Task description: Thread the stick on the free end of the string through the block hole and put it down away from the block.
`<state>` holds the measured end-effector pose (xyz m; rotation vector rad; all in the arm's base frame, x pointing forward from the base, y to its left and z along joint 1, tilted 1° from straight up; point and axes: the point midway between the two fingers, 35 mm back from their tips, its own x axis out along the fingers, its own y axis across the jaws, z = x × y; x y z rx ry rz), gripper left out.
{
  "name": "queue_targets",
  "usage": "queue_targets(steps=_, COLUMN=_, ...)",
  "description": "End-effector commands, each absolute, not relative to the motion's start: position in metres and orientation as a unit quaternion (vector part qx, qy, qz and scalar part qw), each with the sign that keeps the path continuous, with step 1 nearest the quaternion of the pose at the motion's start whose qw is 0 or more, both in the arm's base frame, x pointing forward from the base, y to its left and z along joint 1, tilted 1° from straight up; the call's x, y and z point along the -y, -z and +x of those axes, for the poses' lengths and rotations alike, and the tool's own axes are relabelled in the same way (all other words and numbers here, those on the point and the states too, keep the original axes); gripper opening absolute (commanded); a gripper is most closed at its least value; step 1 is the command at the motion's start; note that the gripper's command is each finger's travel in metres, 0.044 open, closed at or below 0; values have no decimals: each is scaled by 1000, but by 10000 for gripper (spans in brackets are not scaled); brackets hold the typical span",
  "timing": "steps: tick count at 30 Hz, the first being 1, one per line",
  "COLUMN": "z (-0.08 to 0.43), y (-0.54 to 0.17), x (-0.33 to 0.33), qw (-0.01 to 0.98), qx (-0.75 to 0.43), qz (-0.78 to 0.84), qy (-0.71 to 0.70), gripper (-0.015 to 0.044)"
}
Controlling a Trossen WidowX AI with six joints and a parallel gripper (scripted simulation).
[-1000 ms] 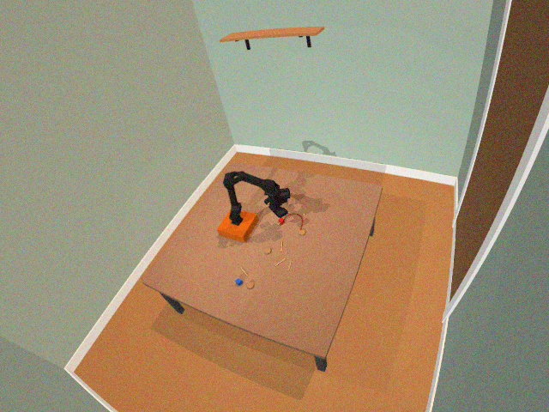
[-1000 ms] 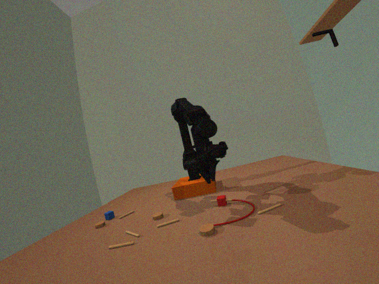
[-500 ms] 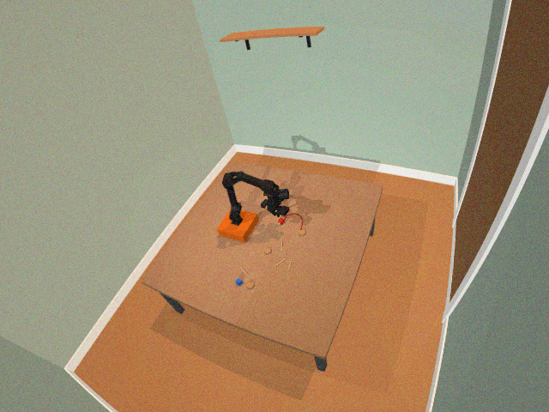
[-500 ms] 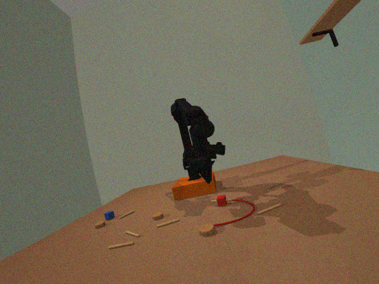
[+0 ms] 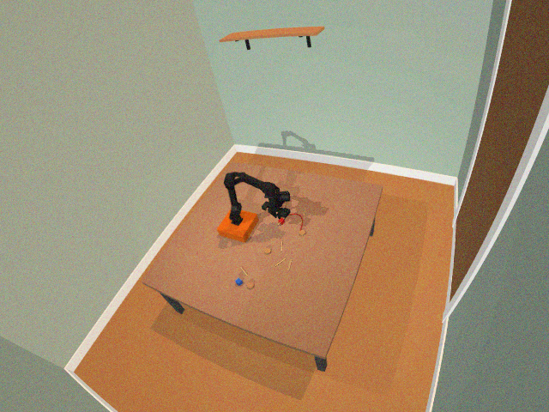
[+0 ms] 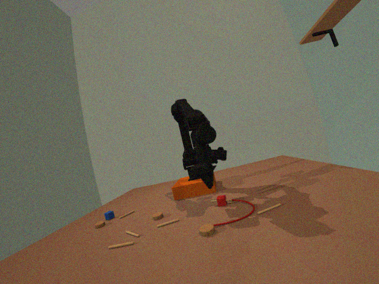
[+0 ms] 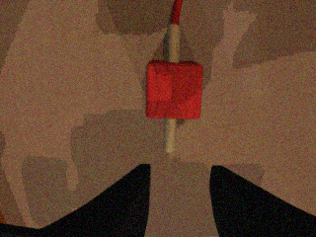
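Note:
The red block (image 5: pixel 281 221) (image 6: pixel 221 200) (image 7: pixel 175 91) sits on the table with the stick (image 7: pixel 170 136) running through its hole. The stick sticks out on both sides; in the wrist view its free end points toward my fingers. The red string (image 5: pixel 302 219) (image 6: pixel 253 209) (image 7: pixel 177 12) joins the stick's other end and curves to the round wooden button (image 5: pixel 302 232) (image 6: pixel 206 230). The string is outside the block. My gripper (image 7: pixel 180 175) is open part way and empty, above the table, with the stick's free end just ahead of the gap between its fingertips.
A loose stick (image 6: pixel 269 208) lies beyond the string. Several other loose sticks, two wooden discs (image 5: pixel 267 251) (image 6: pixel 157 216) (image 5: pixel 250 285) (image 6: pixel 100 225) and a blue block (image 5: pixel 238 281) (image 6: pixel 109 215) lie on the table. The orange base (image 5: pixel 238 227) (image 6: pixel 194 190) stands behind the red block.

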<state>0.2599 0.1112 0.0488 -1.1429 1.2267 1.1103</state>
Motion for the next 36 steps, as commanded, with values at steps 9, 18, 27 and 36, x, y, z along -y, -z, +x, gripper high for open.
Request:
queue_targets(steps=9, z=261, y=-28, x=-112, qw=535, qx=-514, qz=-481, qy=-468, gripper=123)
queue_targets(steps=18, z=261, y=-13, x=-112, qw=535, qx=-514, qz=-481, qy=-468, gripper=123)
queue_targets(steps=27, z=260, y=2, x=-111, qw=535, qx=-514, qz=-480, qy=-468, gripper=123)
queue_targets(steps=36, z=259, y=12, x=-111, qw=534, qx=-514, qz=-480, qy=-468, gripper=123)
